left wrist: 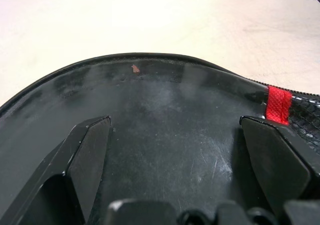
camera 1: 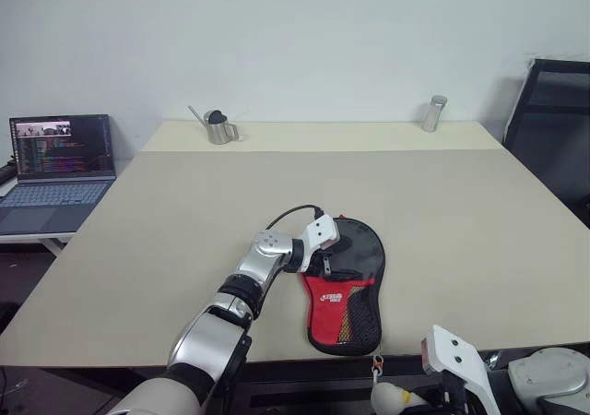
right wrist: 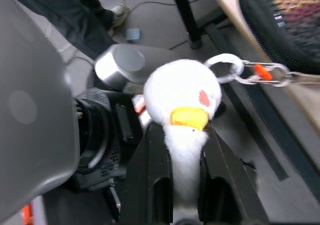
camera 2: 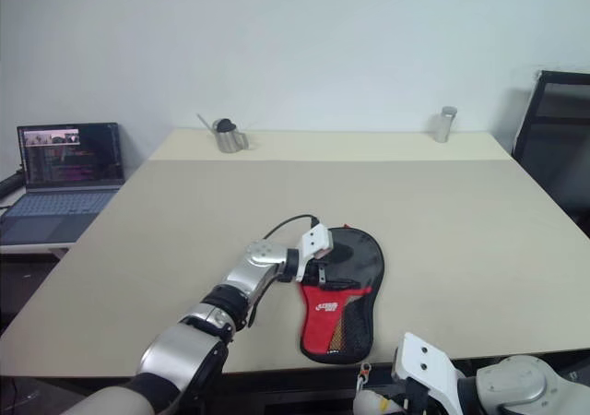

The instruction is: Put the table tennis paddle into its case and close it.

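Note:
The case [camera 1: 343,290] lies flat near the table's front edge, its round black top pointing away, its red logo panel and mesh pocket toward me. My left gripper [camera 1: 343,266] rests on the black top, open; its fingers [left wrist: 92,155] stand wide apart over the smooth black surface near a red tab [left wrist: 279,104] at the zip rim. The paddle is hidden. Below the table edge, my right gripper [right wrist: 185,135] is shut on a white plush duck [right wrist: 182,97]. The duck hangs by a ring and clip [right wrist: 250,71] from the case's bottom end.
A small metal watering can [camera 1: 218,127] and a metal cylinder [camera 1: 434,113] stand at the table's far edge. An open laptop [camera 1: 57,171] sits on a side desk to the left, and a black chair [camera 1: 553,120] stands at the right.

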`<action>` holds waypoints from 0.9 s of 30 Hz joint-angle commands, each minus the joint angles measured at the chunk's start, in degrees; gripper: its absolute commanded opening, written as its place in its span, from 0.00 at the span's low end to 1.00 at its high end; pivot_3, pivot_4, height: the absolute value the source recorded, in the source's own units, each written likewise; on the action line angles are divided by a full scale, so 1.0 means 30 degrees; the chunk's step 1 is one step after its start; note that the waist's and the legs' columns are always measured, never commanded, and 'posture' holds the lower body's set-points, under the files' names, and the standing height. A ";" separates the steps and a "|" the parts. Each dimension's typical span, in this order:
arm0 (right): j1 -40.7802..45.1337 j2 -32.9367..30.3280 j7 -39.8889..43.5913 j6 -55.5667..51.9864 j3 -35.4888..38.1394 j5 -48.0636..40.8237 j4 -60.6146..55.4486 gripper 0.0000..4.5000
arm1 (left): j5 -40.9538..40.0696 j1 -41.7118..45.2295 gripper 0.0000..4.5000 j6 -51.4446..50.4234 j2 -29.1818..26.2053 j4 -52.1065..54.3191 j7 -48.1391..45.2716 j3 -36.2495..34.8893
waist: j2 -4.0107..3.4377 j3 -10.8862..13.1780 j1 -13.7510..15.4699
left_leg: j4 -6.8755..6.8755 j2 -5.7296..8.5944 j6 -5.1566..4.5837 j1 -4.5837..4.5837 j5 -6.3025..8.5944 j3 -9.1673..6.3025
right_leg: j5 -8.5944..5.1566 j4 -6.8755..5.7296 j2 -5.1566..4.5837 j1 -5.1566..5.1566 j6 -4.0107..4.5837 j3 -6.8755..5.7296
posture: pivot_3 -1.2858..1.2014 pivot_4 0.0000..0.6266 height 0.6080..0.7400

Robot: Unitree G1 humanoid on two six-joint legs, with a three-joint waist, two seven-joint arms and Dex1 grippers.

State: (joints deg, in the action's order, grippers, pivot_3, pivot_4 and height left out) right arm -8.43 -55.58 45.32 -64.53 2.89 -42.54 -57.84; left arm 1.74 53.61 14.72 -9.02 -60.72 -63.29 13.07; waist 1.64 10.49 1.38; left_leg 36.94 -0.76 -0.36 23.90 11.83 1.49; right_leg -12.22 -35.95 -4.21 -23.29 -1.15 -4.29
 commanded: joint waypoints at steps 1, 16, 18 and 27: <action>0.0337 -0.0512 -0.0241 -0.0123 0.0695 -0.1402 -0.0718 0.12 | 0.0892 -0.0499 1.00 -0.0084 -0.0046 -0.0634 0.0183 0.0480 | 0.0001 0.0000 0.0001 | 0.0000 0.0000 0.0000 0.0001 0.0000 -0.0004 | 0.0000 0.0000 -0.0002 0.0001 0.0000 0.0000 | 0.52 0.24 1.00; 0.3747 -0.1209 -0.2513 0.0643 0.2972 -0.5976 0.2588 0.99 | 0.0691 -0.0983 1.00 -0.0242 0.0184 0.0011 0.0420 0.0294 | 0.0004 -0.0001 -0.0012 | 0.0001 -0.0001 0.0099 0.0001 0.0064 -0.0001 | 0.0000 0.0024 -0.0048 0.0012 0.0001 0.0004 | 0.52 0.24 1.00; 0.5018 -0.0955 -0.2705 0.1397 0.2251 -0.4337 0.4395 0.99 | 0.0552 -0.1183 1.00 -0.0360 0.0118 0.0480 0.0422 0.0218 | 0.0002 -0.0002 -0.0016 | 0.0005 0.0000 0.0108 -0.0004 0.0070 0.0015 | 0.0000 0.0036 -0.0051 0.0014 0.0000 0.0004 | 0.52 0.24 1.00; 0.8197 0.1845 -0.1369 0.8100 0.0280 0.1618 1.1069 0.99 | -0.0999 -0.3154 1.00 -0.2675 -0.1517 0.6925 0.0073 -0.0754 | 0.0002 0.0013 -0.0113 | -0.0031 -0.0017 -0.0057 0.0059 0.0072 0.0083 | 0.0040 0.0041 0.0054 -0.0080 -0.0130 0.0024 | 0.52 0.24 1.00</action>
State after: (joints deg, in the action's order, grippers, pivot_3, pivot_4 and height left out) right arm 14.69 -50.54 39.85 -45.04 3.81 -40.43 -26.95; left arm -0.05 45.41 9.01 -12.02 -44.39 -62.71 11.87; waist 1.64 10.53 1.05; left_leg 36.85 -0.83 -0.56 24.11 12.07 1.81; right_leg -12.10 -35.86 -4.01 -23.62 -1.56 -4.19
